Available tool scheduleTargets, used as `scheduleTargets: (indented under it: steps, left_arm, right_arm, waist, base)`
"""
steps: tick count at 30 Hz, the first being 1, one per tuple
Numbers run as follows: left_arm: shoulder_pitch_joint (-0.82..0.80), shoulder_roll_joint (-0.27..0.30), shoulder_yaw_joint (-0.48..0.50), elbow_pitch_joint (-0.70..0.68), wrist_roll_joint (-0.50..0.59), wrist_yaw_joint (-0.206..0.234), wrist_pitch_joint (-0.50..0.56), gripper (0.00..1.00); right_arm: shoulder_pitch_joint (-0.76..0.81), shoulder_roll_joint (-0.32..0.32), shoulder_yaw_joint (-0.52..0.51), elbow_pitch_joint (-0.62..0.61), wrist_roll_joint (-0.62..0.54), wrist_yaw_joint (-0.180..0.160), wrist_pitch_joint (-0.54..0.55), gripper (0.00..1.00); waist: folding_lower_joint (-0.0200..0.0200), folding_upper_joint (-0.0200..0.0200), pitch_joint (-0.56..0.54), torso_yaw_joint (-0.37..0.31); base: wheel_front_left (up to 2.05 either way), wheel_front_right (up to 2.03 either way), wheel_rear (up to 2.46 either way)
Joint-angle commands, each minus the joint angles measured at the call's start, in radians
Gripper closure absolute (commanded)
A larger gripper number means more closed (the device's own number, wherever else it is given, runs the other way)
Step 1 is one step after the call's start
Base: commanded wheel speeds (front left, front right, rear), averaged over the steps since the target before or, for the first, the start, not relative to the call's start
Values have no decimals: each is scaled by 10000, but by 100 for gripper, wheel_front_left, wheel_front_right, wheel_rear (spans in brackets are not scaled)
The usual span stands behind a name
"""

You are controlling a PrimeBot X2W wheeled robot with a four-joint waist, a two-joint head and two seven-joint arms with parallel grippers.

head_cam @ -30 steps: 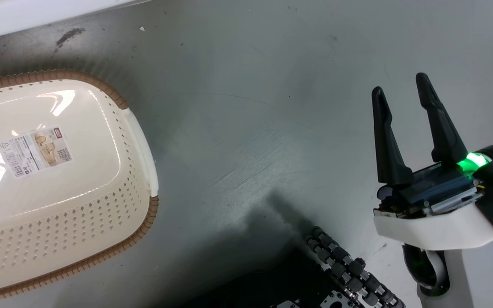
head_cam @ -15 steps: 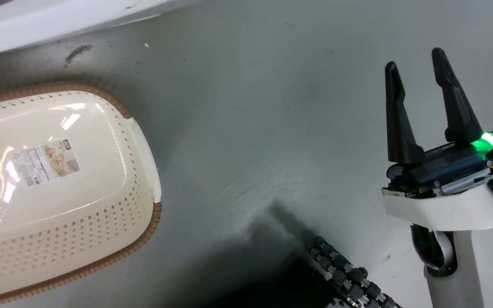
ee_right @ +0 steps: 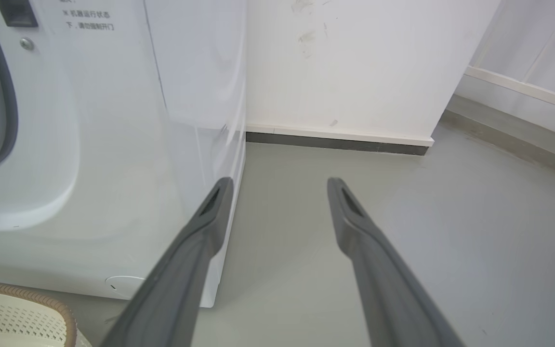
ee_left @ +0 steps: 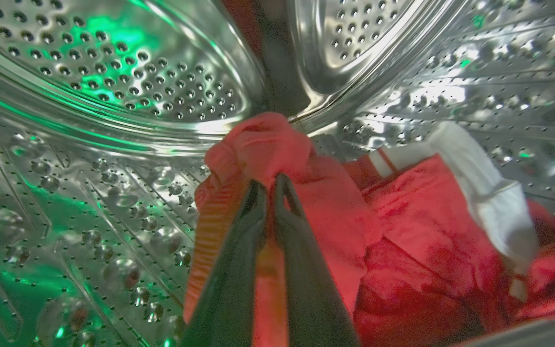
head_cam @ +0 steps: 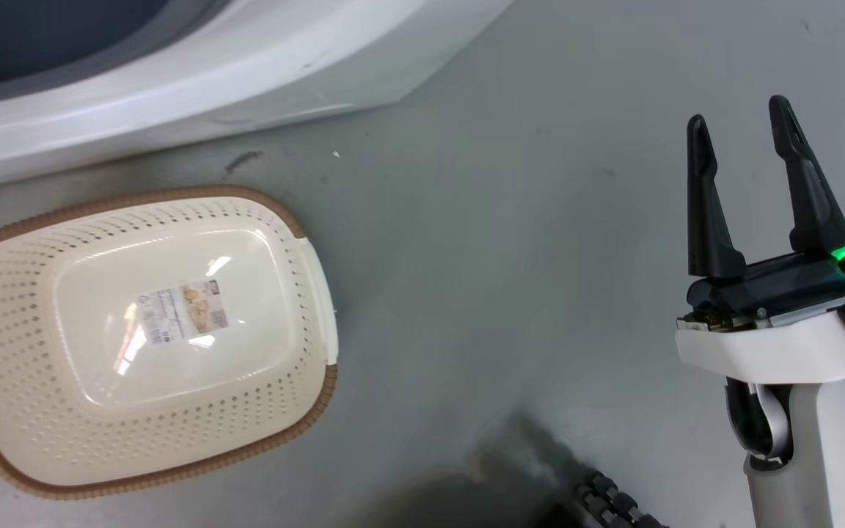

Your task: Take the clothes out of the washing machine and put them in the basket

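Between the 2 fingers of our left gripper [ee_left: 269,185], squeezed together, were the clothes [ee_left: 403,231]; our right gripper [head_cam: 738,114] held its fingers apart.

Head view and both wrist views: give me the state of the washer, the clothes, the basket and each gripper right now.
washing machine: open, with the left arm reaching into its drum.
clothes: bunched in the drum, not yet out.
basket: upright on the floor in front of the washer, nothing in it.
left gripper: shut on a fold of the clothes.
right gripper: open, holding nothing, above the floor.
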Motion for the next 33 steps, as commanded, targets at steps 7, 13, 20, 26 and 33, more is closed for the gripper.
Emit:
scheduleTargets:
  steps: [7,13,20,26,33]
  left_arm:
    - [1729,-728,195,73,-349,154,-1120,100]
    - [3297,-968,877,-1655,-191,791,-1262,100]
    - [5986,-1174,2293,-4762,721,1611,-1257,100]
    - [7952,-1484,3301,-6787,1629,1773,-1258,100]
    - [9713,-1810,4076,-8726,2400,1711,-1250,100]
  right_arm:
    - [420,13,-121,328,-417,-10,-24,0]
    - [722,12,-171,568,-578,-10,-24,0]
    - [1115,12,-160,909,-831,-10,-24,0]
    - [1446,13,-175,1116,-918,-10,-24,0]
    - [1736,12,-355,1238,-977,-10,-24,0]
  waist:
    - [0,0,-1585,846]
    - [0,0,-2601,1251]
    - [0,0,-3752,1681]
    - [0,0,-4674,1959]
    - [0,0,-5493,2285]
  base:
    - [0,0,0]
    - [0,0,0]
    - [0,0,0]
    - [0,0,0]
    - [0,0,0]
